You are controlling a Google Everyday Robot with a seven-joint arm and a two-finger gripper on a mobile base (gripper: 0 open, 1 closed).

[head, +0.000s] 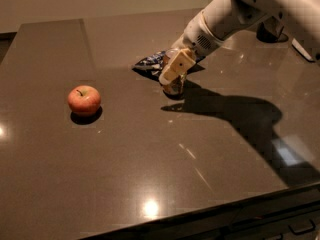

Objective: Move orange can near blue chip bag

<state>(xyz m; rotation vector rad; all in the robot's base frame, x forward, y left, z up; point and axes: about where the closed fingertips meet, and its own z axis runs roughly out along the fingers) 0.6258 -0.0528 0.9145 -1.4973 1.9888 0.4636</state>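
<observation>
The orange can (173, 88) stands upright on the dark table, just in front of the blue chip bag (151, 62), which lies flat at the table's middle back. My gripper (175, 70) reaches down from the upper right on the white arm (235, 14) and is open around the can's upper part. One cream finger (176, 66) covers the can's near side; the other finger is hidden behind it. Only the can's lower half shows. Can and bag are a small gap apart or touching; I cannot tell which.
A red-yellow apple (84, 99) sits at the left of the table (150, 154). A dark round object (270, 33) and a white item stand at the far right back. The table's front edge runs along the bottom.
</observation>
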